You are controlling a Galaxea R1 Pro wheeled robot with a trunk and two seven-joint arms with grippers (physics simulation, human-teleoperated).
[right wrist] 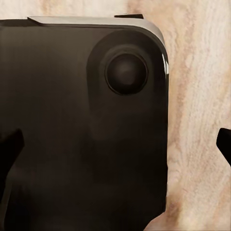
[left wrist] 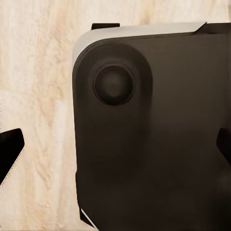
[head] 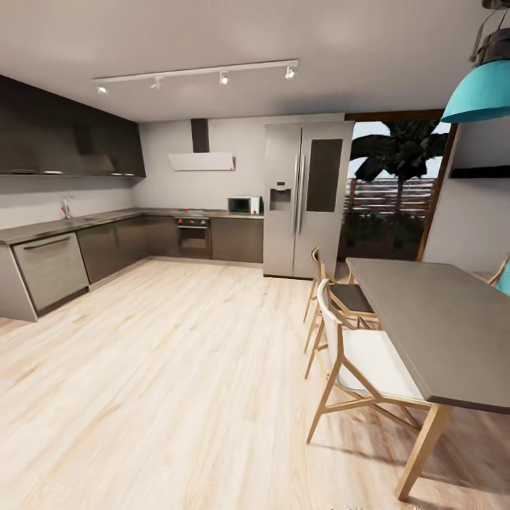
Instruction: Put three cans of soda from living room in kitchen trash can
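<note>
I face a kitchen with a light wood plank floor (head: pixel 177 368). The cans of soda and the tash can are out of view. In the left wrist view my left gripper (left wrist: pixel 115 149) is open, its dark fingertips (left wrist: pixel 10 153) at the frame's two sides, with nothing between them. Behind it lie my dark base (left wrist: pixel 154 144) and the floor. In the right wrist view my right gripper (right wrist: pixel 115 147) is open too, its fingertips (right wrist: pixel 225 144) wide apart above the dark base (right wrist: pixel 72 120).
Dark counters (head: pixel 78 223) with a dishwasher (head: pixel 51 269) run along the left and back walls, past an oven (head: pixel 193 237) and microwave (head: pixel 244 205). A steel fridge (head: pixel 306 198) stands at the back. On the right stand a grey table (head: pixel 439 326) and two wooden chairs (head: pixel 365 361). A teal lamp (head: pixel 482 88) hangs above.
</note>
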